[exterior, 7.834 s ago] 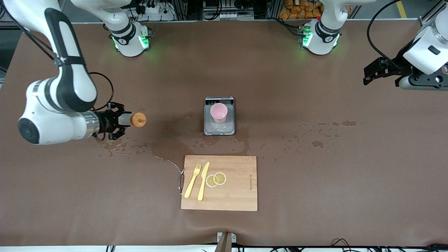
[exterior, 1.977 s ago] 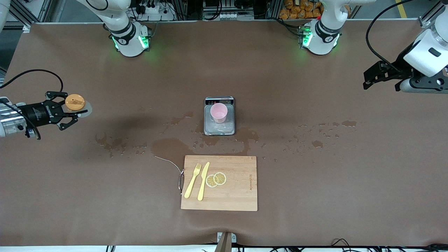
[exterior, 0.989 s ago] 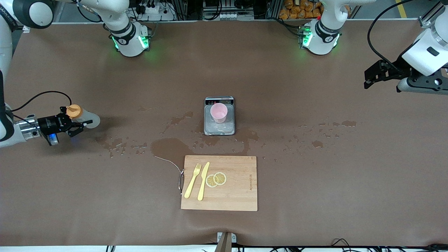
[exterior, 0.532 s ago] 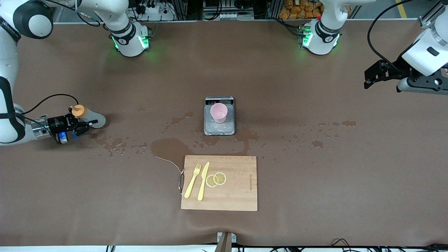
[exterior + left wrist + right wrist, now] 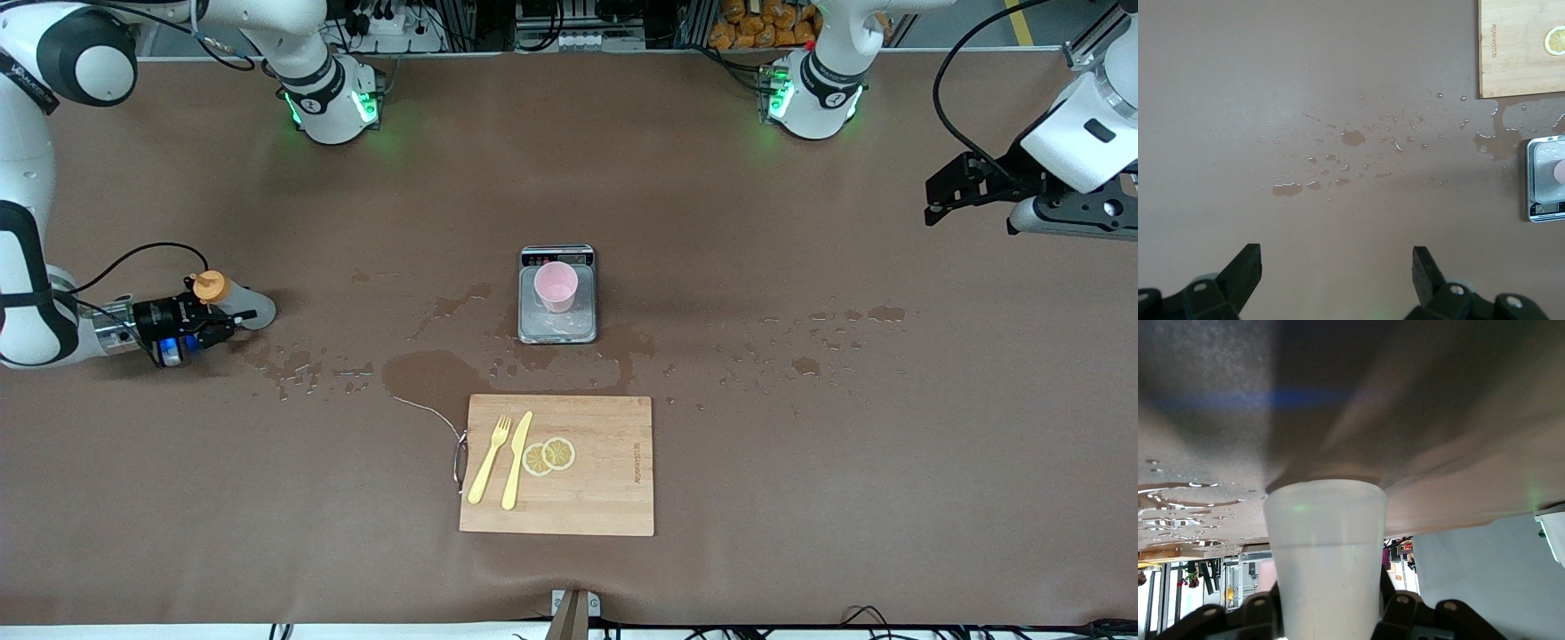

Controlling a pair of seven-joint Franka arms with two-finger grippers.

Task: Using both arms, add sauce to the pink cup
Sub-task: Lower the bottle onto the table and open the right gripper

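One change over the last seconds: lowered from the air to the tabletop at the right arm's end, sauce bottle point(image 5: 233, 302) now well apart from the pink cup point(image 5: 556, 286) on the kitchen scale point(image 5: 557, 331) — probably put away after pouring, though hard to read the cup's contents. Clasped round the body by the right gripper point(image 5: 218, 322). Waiting over its own end with fingers spread wide, the left gripper point(image 5: 956, 191). Spilled puddles point(image 5: 418, 373) and cutting board point(image 5: 605, 471) near the scale — nothing blocking.

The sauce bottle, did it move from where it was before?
Yes. The sauce bottle, at the right gripper, was carried away from the scale toward the right arm's end of the table and lowered.
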